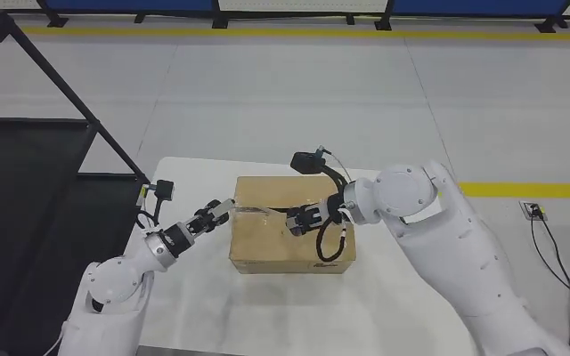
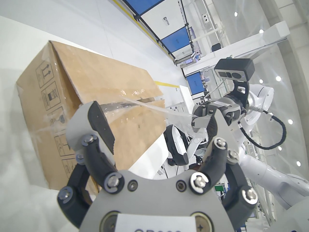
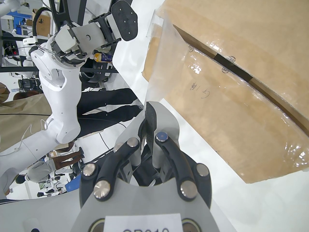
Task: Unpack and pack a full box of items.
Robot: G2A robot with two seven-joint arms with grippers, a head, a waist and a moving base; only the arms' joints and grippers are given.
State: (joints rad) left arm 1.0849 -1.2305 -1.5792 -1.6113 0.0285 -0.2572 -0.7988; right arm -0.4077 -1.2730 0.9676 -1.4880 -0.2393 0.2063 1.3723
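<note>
A brown cardboard box (image 1: pixel 294 233) sits shut in the middle of the white table. A strip of clear tape (image 3: pixel 166 56) is peeled up off its top seam, and my right gripper (image 3: pixel 149 106) is shut on the strip's free end just above the box top (image 1: pixel 299 221). In the left wrist view the tape (image 2: pixel 157 108) stretches from the box (image 2: pixel 79 85) to the right gripper (image 2: pixel 201 119). My left gripper (image 2: pixel 157 121) is open at the box's left end (image 1: pixel 219 214), close to the top corner, holding nothing. The box's contents are hidden.
The white table (image 1: pixel 196 303) has free room in front of and left of the box. A black frame with a dark panel (image 1: pixel 53 205) stands just off the table's left side. Grey floor with a yellow line (image 1: pixel 517 189) lies beyond.
</note>
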